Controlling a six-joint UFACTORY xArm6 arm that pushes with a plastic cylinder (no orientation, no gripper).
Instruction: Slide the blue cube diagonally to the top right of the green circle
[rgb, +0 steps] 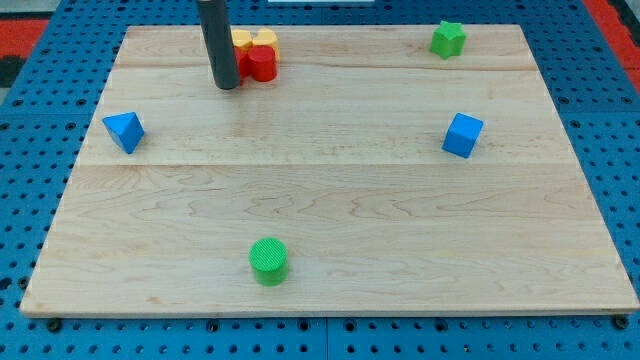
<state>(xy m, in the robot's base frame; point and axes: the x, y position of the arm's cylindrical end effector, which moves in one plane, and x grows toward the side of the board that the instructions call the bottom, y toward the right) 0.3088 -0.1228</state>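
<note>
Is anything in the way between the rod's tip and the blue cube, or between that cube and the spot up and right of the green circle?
Nothing visible blocks either path. My tip sits at the view's top left, beside the red block and yellow block. Bare board lies between it and the blue cube, and between the cube and the green circle.

- The light is bright and even, coming from overhead; the pale wooden board (330, 200) shows no dark corners.
- Shadows are short and soft: a faint one hugs the base of the green cylinder (268, 260) near the board's bottom edge.
- A mild sheen lies on the board's upper left part, beside the dark rod (217, 40).
- Focus is sharp across the board; wood grain reads clearly.
- The board's edges look straight, narrowing toward its top edge.
</note>
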